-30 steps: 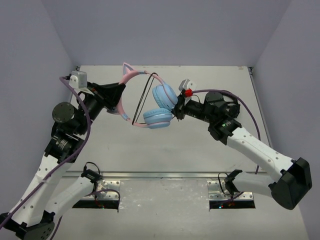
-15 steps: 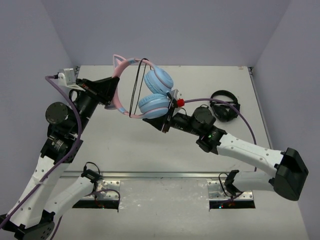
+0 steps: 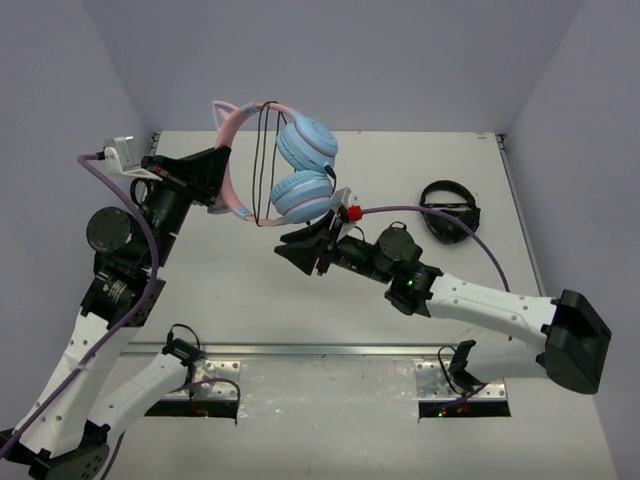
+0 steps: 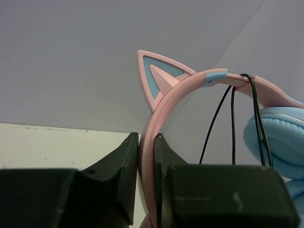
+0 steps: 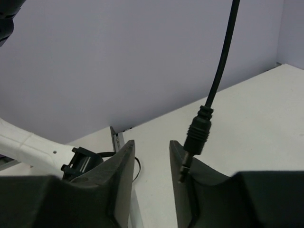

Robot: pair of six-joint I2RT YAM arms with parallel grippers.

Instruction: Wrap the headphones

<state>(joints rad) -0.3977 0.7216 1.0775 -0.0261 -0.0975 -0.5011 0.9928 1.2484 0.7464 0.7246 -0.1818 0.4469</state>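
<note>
The headphones (image 3: 303, 194), with a pink cat-ear headband (image 3: 224, 128) and light-blue ear cups, hang in the air over the table's back left. My left gripper (image 3: 222, 166) is shut on the headband (image 4: 190, 86); its jaws (image 4: 146, 142) pinch the pink band from both sides. The thin black cable (image 4: 232, 123) is looped over the band in several strands. My right gripper (image 3: 290, 247) sits just below the ear cups, open and empty (image 5: 151, 147). The cable's jack plug (image 5: 198, 133) dangles against the outside of its right finger, not between the jaws.
All-black headphones (image 3: 449, 212) lie on the table at the right, behind my right arm. A metal rail (image 3: 330, 350) runs along the near edge. Purple walls close off the back and sides.
My left gripper has carried the headphones up and to the left. My right gripper has swung left and toward the near edge, from beside the ear cups to below them, uncovering the black headphones.
</note>
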